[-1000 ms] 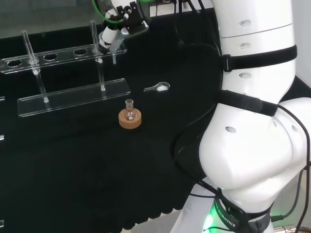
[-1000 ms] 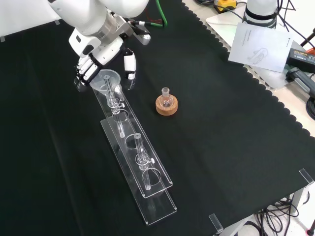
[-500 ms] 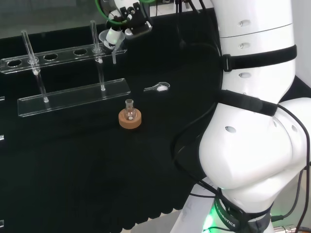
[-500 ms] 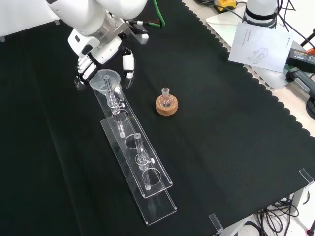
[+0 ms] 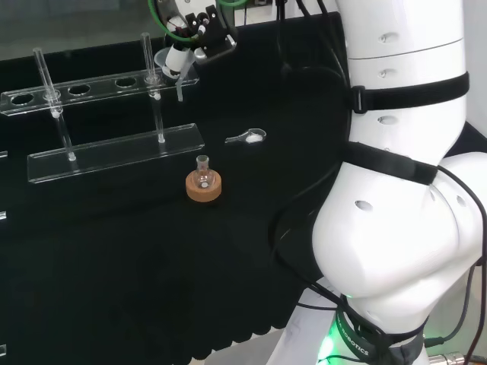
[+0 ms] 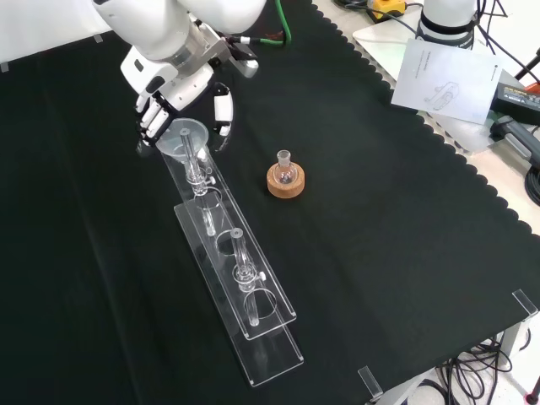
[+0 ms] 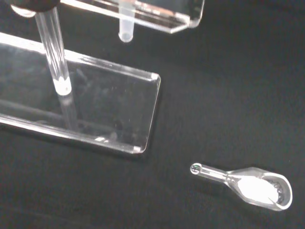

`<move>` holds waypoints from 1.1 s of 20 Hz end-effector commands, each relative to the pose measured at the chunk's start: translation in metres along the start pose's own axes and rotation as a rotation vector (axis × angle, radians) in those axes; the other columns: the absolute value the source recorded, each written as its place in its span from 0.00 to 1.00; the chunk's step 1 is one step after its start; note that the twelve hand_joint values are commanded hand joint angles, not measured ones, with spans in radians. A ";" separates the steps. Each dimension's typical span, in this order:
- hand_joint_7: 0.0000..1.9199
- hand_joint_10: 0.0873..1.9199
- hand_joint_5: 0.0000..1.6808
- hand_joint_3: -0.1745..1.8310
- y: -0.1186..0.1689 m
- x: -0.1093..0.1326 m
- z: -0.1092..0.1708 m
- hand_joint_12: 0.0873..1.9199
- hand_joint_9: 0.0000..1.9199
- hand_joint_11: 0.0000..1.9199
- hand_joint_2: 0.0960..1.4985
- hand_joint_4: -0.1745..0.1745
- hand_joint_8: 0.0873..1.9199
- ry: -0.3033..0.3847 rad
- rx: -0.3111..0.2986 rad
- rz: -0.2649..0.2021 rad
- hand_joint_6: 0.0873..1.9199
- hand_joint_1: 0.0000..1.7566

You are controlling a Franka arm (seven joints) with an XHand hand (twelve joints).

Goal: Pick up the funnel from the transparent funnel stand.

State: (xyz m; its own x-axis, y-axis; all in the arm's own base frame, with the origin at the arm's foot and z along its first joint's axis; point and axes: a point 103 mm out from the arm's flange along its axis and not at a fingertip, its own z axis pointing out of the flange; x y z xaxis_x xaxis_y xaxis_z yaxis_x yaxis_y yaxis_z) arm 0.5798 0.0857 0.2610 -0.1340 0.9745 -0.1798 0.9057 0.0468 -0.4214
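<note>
The clear funnel (image 6: pixel 184 137) sits in the end hole of the transparent funnel stand (image 6: pixel 272 342), at the end nearest the arm. In the head view the funnel (image 5: pixel 164 58) shows at the right end of the stand's upper rail (image 5: pixel 99 84). Its stem tip (image 7: pixel 125 33) pokes out below the rail. The hand (image 6: pixel 173 89) hangs over the funnel. Its fingers (image 6: pixel 150 126) touch the rim on the front view's left. Its thumb (image 6: pixel 222 114) stands to the right with a small gap, and the stem stays in the hole. In the head view the hand (image 5: pixel 190 30) is just right of the funnel.
A small flask on a cork ring (image 6: pixel 286 175) stands right of the stand in the front view, and also appears in the head view (image 5: pixel 203 185). A clear scoop with white powder (image 5: pixel 247 138) lies near the stand's base (image 7: pixel 109 109). Papers (image 6: pixel 447 80) lie off the cloth's far right.
The hand has shifted slightly to the right in the front view. The funnel still sits in the stand.
</note>
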 end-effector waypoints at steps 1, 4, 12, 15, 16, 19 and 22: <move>0.20 0.28 0.18 0.29 -0.002 0.004 -0.002 0.71 0.46 0.25 0.44 0.40 0.36 -0.029 -0.035 0.014 0.00 0.38; 0.24 0.27 0.22 0.30 -0.008 0.003 -0.010 0.69 0.49 0.27 0.44 0.37 0.36 -0.043 -0.108 0.028 0.00 0.40; 0.35 0.25 0.34 0.34 -0.036 -0.006 -0.041 0.64 0.57 0.34 0.45 0.32 0.35 -0.060 -0.148 0.051 0.00 0.43; 0.36 0.24 0.34 0.34 -0.048 -0.007 -0.049 0.63 0.57 0.35 0.45 0.31 0.35 -0.069 -0.130 0.066 0.00 0.43; 0.36 0.24 0.35 0.34 -0.053 -0.007 -0.052 0.63 0.58 0.35 0.45 0.31 0.35 -0.073 -0.129 0.075 0.00 0.43; 0.36 0.24 0.35 0.34 -0.075 -0.010 -0.062 0.63 0.58 0.35 0.45 0.31 0.35 -0.079 -0.133 0.108 0.00 0.43; 0.36 0.24 0.35 0.34 -0.098 -0.014 -0.067 0.63 0.57 0.35 0.45 0.31 0.35 -0.077 -0.136 0.140 0.00 0.43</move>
State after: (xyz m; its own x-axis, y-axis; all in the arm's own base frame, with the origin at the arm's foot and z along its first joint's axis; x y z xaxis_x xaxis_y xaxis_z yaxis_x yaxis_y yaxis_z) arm 0.5524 0.0866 0.3255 -0.0876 0.9595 -0.2678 0.9574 0.0069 -0.2886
